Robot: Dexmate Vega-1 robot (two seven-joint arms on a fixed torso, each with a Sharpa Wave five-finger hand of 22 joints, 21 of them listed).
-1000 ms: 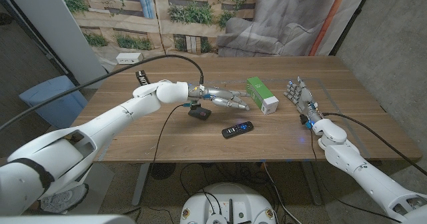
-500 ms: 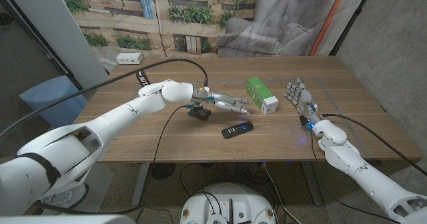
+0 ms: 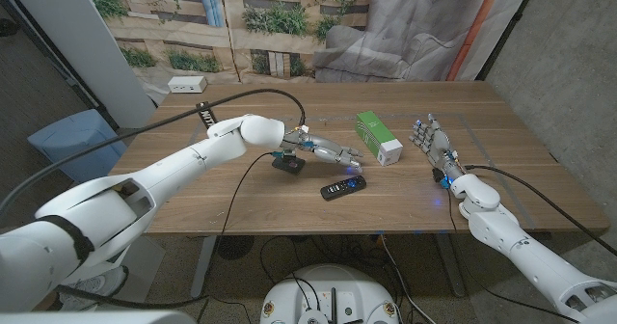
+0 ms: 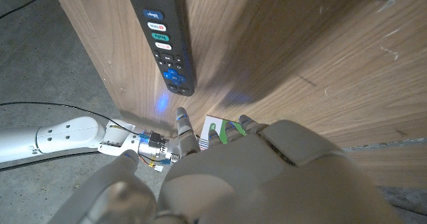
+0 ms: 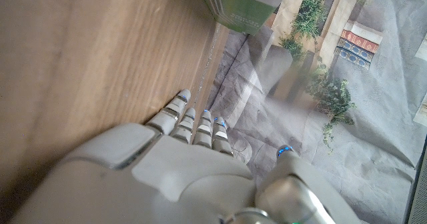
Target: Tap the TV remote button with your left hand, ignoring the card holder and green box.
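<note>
The TV remote [image 3: 343, 186] lies flat on the wooden counter [image 3: 241, 199] near its front edge, buttons up, with the left hand [image 3: 323, 151] hovering just above and behind it, fingers stretched out towards it and holding nothing. Beside that hand sits the small black card holder [image 3: 286, 164], and the green box [image 3: 377, 137] lies further back. The right hand [image 3: 435, 143] stands upright at the counter's right side, fingers spread and empty.

Matt wood-grain table [image 3: 405, 194]; glossy black plastic TV remote [image 4: 162, 32]; smooth silver metallic left hand [image 3: 323, 151].
</note>
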